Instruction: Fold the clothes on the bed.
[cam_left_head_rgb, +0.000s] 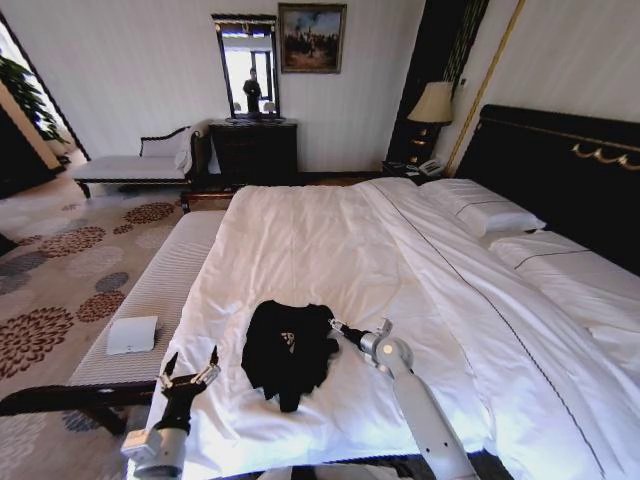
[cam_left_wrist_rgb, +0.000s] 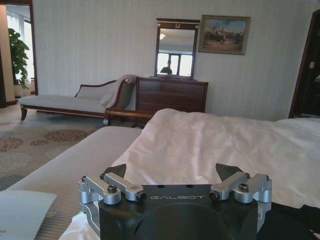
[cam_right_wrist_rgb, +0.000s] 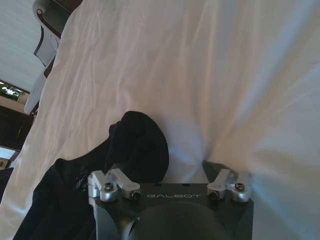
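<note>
Crumpled soft black T-shirt (cam_left_head_rgb: 288, 350) on smooth white bed (cam_left_head_rgb: 330, 240)

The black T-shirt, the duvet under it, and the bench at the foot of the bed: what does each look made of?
The black T-shirt: soft matte cloth, probably cotton knit; it lies crumpled in limp folds. The duvet: smooth white woven fabric with a faint sheen, creased and puffy. The bench: pale striped upholstery on top over a dark frame, likely wood, though the finish is hard to judge.
</note>
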